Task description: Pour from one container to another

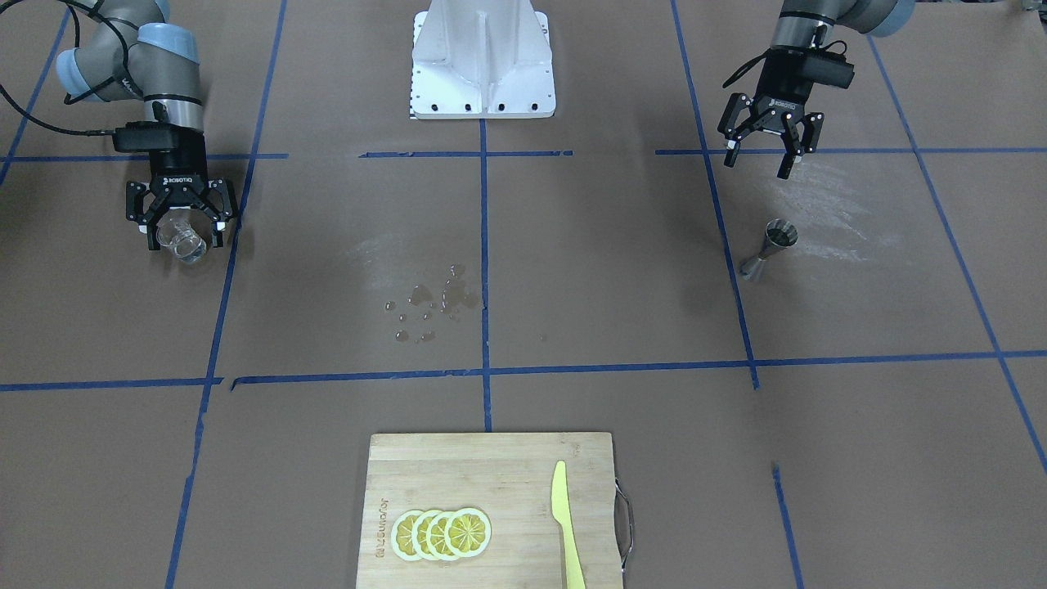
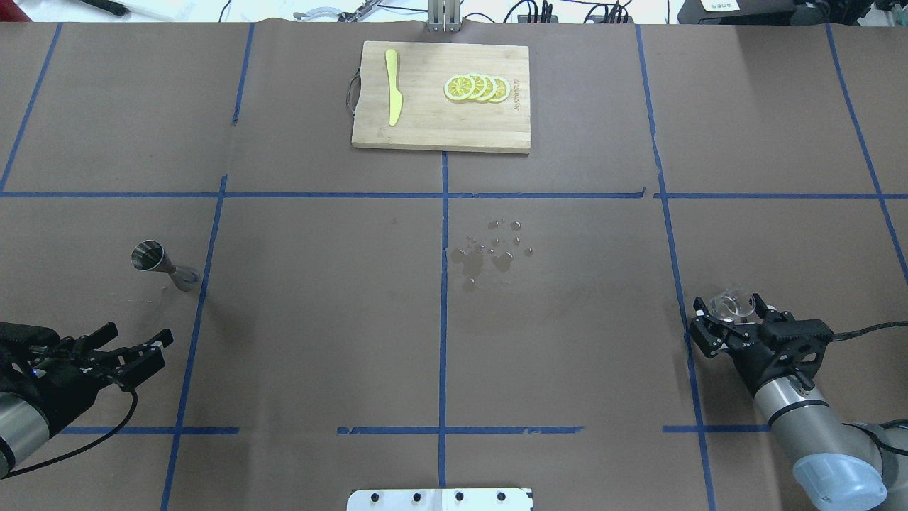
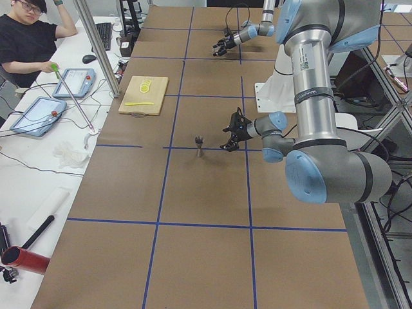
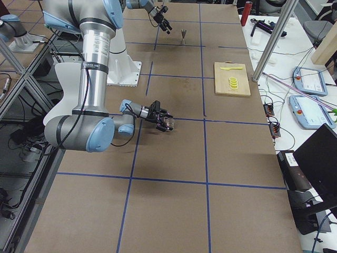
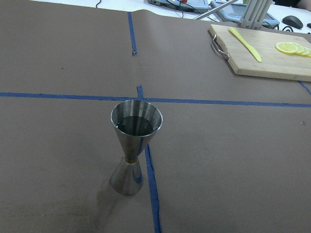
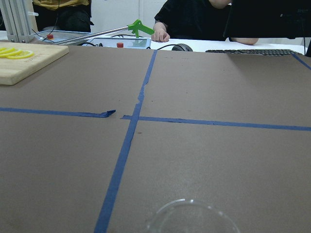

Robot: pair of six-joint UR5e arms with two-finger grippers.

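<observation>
The clear glass cup [image 1: 183, 240] sits between the fingers of my right gripper [image 1: 186, 242], which is open around it, low over the table at my right side. The overhead view shows the cup [image 2: 734, 306] in that gripper [image 2: 731, 305]; only its rim [image 6: 192, 216] shows in the right wrist view. The steel jigger [image 1: 769, 249] stands upright on my left side, also visible as the jigger [image 2: 159, 262] and, close up, the jigger [image 5: 134, 145]. My left gripper [image 1: 757, 166] is open and empty, a short way back from it.
Drops of spilled water [image 1: 433, 303] lie near the table's middle. A wooden cutting board [image 1: 491, 466] with lemon slices [image 1: 442, 533] and a yellow knife [image 1: 566, 523] is at the far edge. The white robot base [image 1: 483, 65] stands between the arms.
</observation>
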